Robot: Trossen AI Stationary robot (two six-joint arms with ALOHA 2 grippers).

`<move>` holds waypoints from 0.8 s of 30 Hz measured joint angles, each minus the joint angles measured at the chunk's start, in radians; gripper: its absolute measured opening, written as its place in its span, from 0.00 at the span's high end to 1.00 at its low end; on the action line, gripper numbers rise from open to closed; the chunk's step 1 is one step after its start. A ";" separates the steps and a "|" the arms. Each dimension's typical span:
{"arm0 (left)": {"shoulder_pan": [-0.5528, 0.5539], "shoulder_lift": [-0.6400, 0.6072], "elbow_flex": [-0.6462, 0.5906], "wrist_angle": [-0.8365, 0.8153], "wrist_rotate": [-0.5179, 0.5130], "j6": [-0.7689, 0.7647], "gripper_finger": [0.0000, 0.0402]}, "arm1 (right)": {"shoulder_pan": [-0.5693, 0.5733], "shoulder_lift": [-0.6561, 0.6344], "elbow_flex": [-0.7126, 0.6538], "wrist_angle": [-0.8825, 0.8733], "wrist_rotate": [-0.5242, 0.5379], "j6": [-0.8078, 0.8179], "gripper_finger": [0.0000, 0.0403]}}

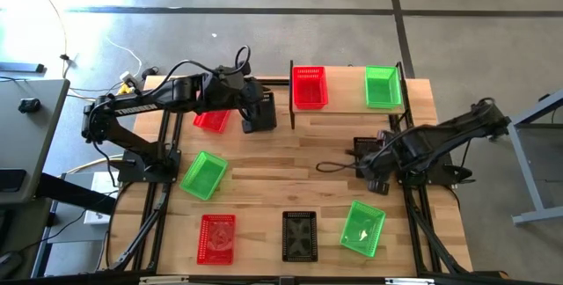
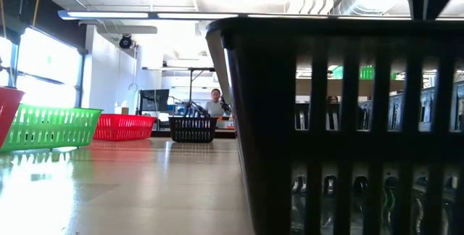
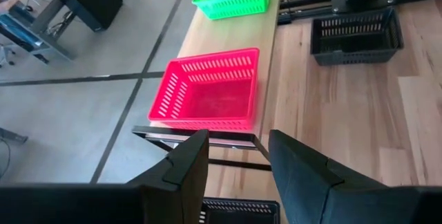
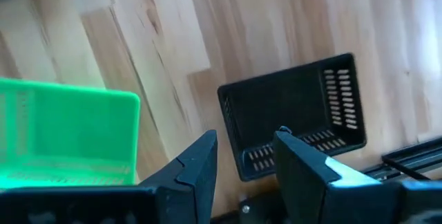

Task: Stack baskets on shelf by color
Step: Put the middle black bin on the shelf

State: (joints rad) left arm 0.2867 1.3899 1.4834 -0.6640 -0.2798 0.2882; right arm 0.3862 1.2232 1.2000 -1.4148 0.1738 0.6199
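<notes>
Standing on the shelf point(image 1: 347, 109) along the table's far edge are a red basket point(image 1: 310, 87) at its left end and a green basket point(image 1: 382, 86) at its right end, long axes near-to-far, w/ bare board between them. Left gripper point(image 3: 236, 156), fingers spread w/ nothing between, hangs just left of the shelf beside a black basket point(image 1: 259, 111). Right gripper point(image 4: 245, 156), fingers apart, sits right-centre over another black basket point(image 4: 293, 113).
</notes>
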 joint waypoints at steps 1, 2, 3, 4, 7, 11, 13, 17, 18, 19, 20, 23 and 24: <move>0.000 0.000 0.000 0.001 0.000 0.000 0.65 | 0.003 0.000 -0.018 0.017 -0.001 -0.006 0.69; 0.000 0.000 0.000 0.001 0.000 0.000 0.65 | 0.004 0.000 -0.036 0.036 -0.005 -0.017 0.69; 0.000 0.000 0.000 0.001 0.000 0.000 0.65 | 0.004 0.000 -0.055 0.058 -0.017 -0.031 0.69; 0.000 0.000 0.000 0.001 0.000 0.000 0.65 | 0.003 0.000 -0.075 0.077 -0.027 -0.046 0.69; 0.000 0.000 0.000 0.001 0.000 0.000 0.65 | 0.003 0.000 -0.144 0.138 -0.037 -0.079 0.69; 0.000 0.000 0.000 0.002 0.000 -0.001 0.65 | 0.003 0.000 -0.246 0.239 -0.073 -0.103 0.69; 0.000 0.000 0.000 0.001 0.000 -0.001 0.65 | 0.003 0.000 -0.294 0.286 -0.081 -0.105 0.69; 0.000 0.000 0.000 0.002 0.000 -0.001 0.65 | 0.003 0.000 -0.377 0.355 -0.082 -0.105 0.69; 0.000 0.000 0.000 0.002 0.000 -0.001 0.65 | 0.003 0.000 -0.394 0.370 -0.080 -0.105 0.69; 0.000 0.001 0.000 0.002 0.000 -0.001 0.65 | 0.003 0.000 -0.411 0.380 -0.077 -0.104 0.69; 0.000 0.001 0.000 0.002 0.000 -0.001 0.65 | 0.003 0.000 -0.429 0.387 -0.078 -0.102 0.69; 0.000 0.001 0.000 0.002 0.000 -0.001 0.65 | 0.002 0.000 -0.479 0.426 -0.084 -0.101 0.69; 0.000 0.001 0.000 0.002 0.000 -0.001 0.65 | 0.002 0.000 -0.495 0.434 -0.092 -0.099 0.69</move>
State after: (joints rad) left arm 0.2867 1.3907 1.4834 -0.6624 -0.2798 0.2874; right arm 0.3880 1.2228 0.7047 -0.9811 0.0815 0.5207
